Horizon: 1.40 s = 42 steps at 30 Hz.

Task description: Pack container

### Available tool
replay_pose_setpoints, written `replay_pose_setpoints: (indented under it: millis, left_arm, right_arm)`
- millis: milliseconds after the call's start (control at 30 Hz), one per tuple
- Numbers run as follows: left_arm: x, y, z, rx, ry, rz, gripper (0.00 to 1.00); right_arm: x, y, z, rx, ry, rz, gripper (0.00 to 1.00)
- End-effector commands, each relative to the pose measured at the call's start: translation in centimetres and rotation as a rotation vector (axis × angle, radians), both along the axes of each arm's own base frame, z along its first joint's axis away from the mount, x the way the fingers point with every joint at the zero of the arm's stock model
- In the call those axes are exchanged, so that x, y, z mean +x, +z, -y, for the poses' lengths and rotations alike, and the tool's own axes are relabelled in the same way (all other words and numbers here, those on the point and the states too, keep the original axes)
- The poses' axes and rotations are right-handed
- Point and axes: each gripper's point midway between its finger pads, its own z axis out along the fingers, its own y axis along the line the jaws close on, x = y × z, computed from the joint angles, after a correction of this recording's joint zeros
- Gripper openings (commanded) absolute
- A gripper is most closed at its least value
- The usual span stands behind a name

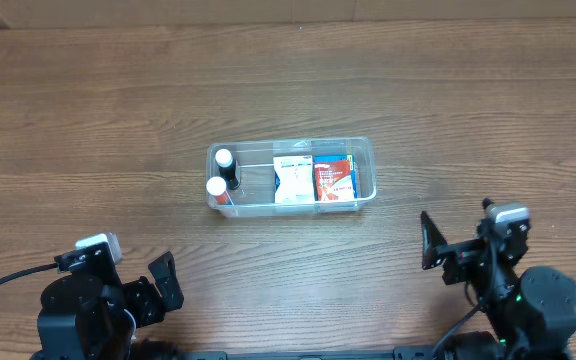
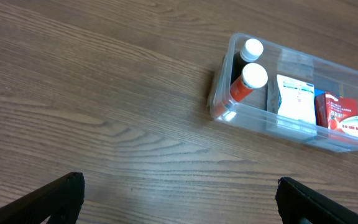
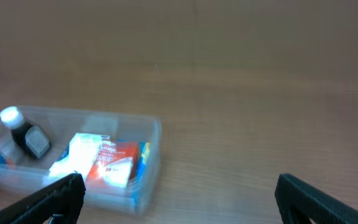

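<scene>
Well, nearest me, my left end effector [image 2: 179, 202] at 7 o'clock and right end effector [image 3: 179, 202] at 5 o'clock both hang with fingers spread wide, holding nothing. They sit well apart from the load, so I judge packing near done. The container [image 1: 253, 185] sits mid-bench, with white-capped bottles [image 1: 223, 160] upright at its 9 o'clock end and boxes [image 1: 334, 181] toward 3 o'clock. The wood-grain bench [image 1: 118, 120] runs on toward 12 o'clock.
</scene>
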Motion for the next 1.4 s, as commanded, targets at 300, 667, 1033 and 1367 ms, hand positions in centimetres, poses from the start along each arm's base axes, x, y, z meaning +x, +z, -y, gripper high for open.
replay_pose_setpoints:
  millis: [300, 667, 1033, 1367]
  left_arm:
    - [-0.1, 0.1, 0.2, -0.014, -0.003, 0.009, 1.00]
    - [-0.1, 0.1, 0.2, -0.014, -0.003, 0.009, 1.00]
    - [0.0, 0.1, 0.2, -0.014, -0.003, 0.009, 1.00]
    - [1.6, -2.1, -0.8, 0.108, -0.025, 0.143, 1.00]
  right_arm:
    - [2.3, -4.7, -0.9, -0.014, 0.048, 0.354, 1.00]
    - [2.8, -7.3, 0.1, -0.008, -0.014, 0.267, 1.00]
    - [2.8, -7.3, 0.1, -0.008, -0.014, 0.267, 1.00]
    - [2.8, -7.3, 0.1, -0.008, -0.014, 0.267, 1.00]
